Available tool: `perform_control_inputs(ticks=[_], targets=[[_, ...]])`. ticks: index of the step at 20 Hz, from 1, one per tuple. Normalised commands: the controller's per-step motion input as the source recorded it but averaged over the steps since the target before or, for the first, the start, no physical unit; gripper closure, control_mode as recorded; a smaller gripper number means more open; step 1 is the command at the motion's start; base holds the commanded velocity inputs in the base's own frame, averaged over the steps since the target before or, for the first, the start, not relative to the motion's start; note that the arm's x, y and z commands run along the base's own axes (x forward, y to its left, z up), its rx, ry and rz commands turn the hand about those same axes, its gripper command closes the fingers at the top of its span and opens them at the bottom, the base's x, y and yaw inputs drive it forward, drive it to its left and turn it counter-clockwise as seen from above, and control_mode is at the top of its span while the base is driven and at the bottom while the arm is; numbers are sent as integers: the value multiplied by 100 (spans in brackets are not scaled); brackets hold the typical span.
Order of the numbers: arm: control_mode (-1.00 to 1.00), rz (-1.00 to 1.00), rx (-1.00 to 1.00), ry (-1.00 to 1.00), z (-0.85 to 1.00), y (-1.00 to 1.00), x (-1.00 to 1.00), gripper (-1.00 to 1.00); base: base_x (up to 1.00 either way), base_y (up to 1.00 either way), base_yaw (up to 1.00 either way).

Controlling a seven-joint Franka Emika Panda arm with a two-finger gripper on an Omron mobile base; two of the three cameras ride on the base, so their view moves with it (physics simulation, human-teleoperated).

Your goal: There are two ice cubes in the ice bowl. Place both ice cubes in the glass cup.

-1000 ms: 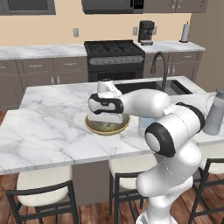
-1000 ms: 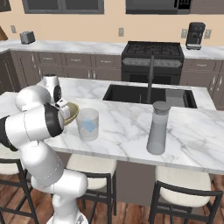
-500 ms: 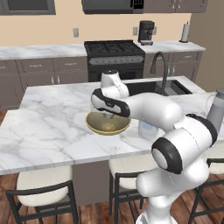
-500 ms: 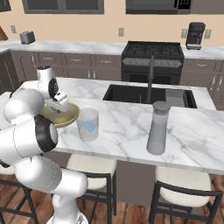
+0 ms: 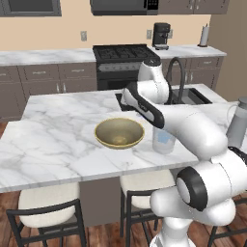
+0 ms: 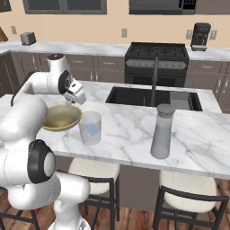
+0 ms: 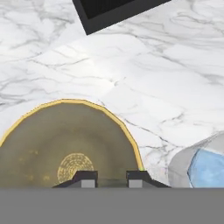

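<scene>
Inside glass cup (image 6: 90, 127), one ice cube (image 6: 91, 130), ice bowl (image 5: 119, 133) bare, end effector (image 7: 111, 176) open, cargo unclear.

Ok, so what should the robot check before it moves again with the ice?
1. One ice cube lies in the glass cup: ok.
2. Glass cup stands upright on the counter: ok.
3. Ice bowl has no cube left in the part that shows: ok.
4. Gripper is shut: not ok.
5. Second cube is pinched between the fingers: cannot tell, nothing blue shows there.
6. Gripper is above the glass cup: not ok, the hand view looks down on the bowl's edge, with the cup off to one side.
</scene>
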Motion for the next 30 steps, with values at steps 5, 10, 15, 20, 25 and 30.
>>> perform_control_inputs(ticks=[5,10,15,20,25,30], targets=[[-100,0,0,1,11,-100,0,100,0,0,0],[-100,-2,0,7,0,-69,0,100,0,0,0],[-100,0,0,0,-13,-1,0,100,0,0,0],[-100,0,-1,4,-36,0,-14,100,0,0,0],[-100,0,0,0,-11,0,-7,100,0,0,0],[-100,0,0,0,-1,0,-19,100,0,0,0]])
